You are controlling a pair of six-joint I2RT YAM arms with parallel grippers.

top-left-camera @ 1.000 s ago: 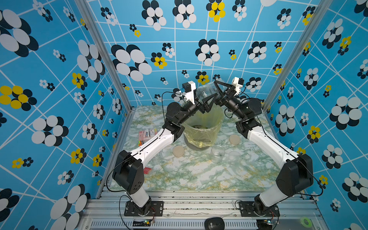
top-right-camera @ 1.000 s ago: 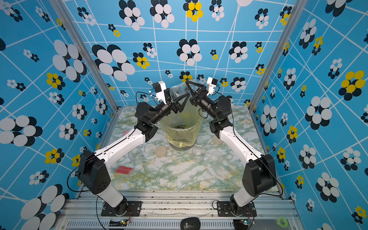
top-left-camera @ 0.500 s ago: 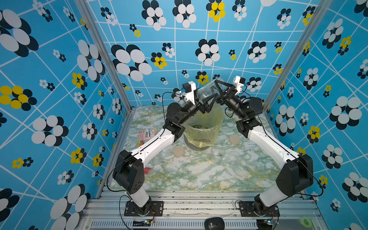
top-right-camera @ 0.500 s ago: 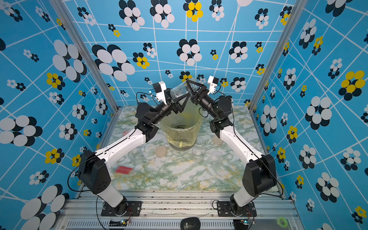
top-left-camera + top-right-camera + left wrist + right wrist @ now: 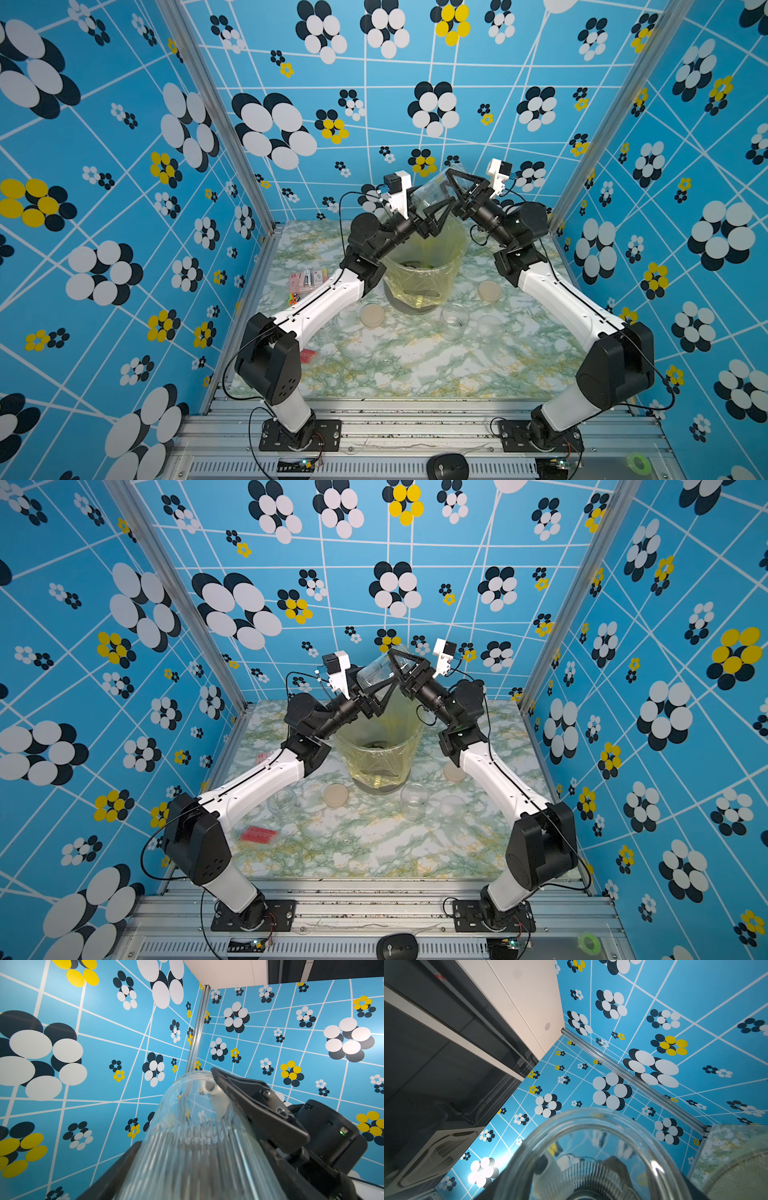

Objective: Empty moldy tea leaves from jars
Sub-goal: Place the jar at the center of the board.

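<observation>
A clear ribbed jar (image 5: 430, 193) (image 5: 373, 673) hangs tilted above the bin (image 5: 446, 249) lined with a yellow bag. My left gripper (image 5: 434, 214) (image 5: 377, 692) is shut on its lower part, and in the left wrist view the jar (image 5: 197, 1136) fills the space between the jaws. My right gripper (image 5: 459, 187) (image 5: 402, 666) is shut on its upper end; one of its fingers (image 5: 259, 1109) lies against the glass. The jar's round end (image 5: 591, 1147) looks clear inside. Dark tea leaves (image 5: 415, 264) (image 5: 376, 744) lie in the bin.
On the marble table stand an open empty jar (image 5: 455, 320) and another (image 5: 282, 800) by the left arm. Two beige lids (image 5: 372, 316) (image 5: 489, 291) and a translucent lid (image 5: 489, 326) lie near the bin. A red packet (image 5: 258, 834) lies front left.
My right gripper has closed from wide open onto the jar's upper end. The jar has tipped a little. The left gripper has kept its grip.
</observation>
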